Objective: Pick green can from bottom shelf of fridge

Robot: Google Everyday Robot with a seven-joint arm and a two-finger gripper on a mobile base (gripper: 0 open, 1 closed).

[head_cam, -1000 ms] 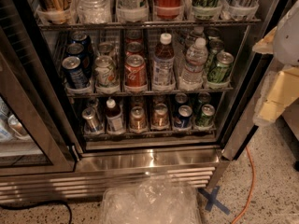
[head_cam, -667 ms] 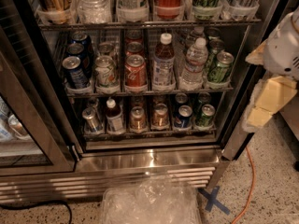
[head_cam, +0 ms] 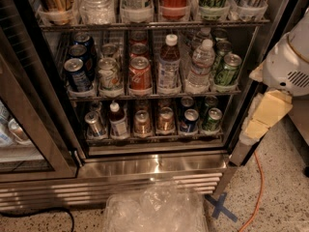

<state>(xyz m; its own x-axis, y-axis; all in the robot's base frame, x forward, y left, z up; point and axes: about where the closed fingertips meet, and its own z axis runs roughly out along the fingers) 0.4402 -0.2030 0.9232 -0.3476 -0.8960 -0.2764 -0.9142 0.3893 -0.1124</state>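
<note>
The green can (head_cam: 211, 120) stands upright at the right end of the bottom shelf (head_cam: 154, 138) of the open fridge (head_cam: 154, 164), in the front of its lane, next to a dark blue can (head_cam: 189, 121). My gripper (head_cam: 263, 117) hangs from the white arm (head_cam: 289, 62) at the right, outside the fridge, in front of its right door post. It is to the right of the green can, at about the same height and apart from it. It holds nothing that I can see.
The bottom shelf also holds a silver can (head_cam: 94, 124), a small bottle (head_cam: 118, 121) and two brown cans (head_cam: 143, 122). Other green cans (head_cam: 227, 69) stand on the shelf above. The glass door (head_cam: 29, 110) is closed at left. A plastic bag (head_cam: 154, 210) and an orange cable (head_cam: 256, 192) lie on the floor.
My arm and gripper have come in from the right edge, moving left and downward toward the fridge's right post. The cans and bottles have not moved.
</note>
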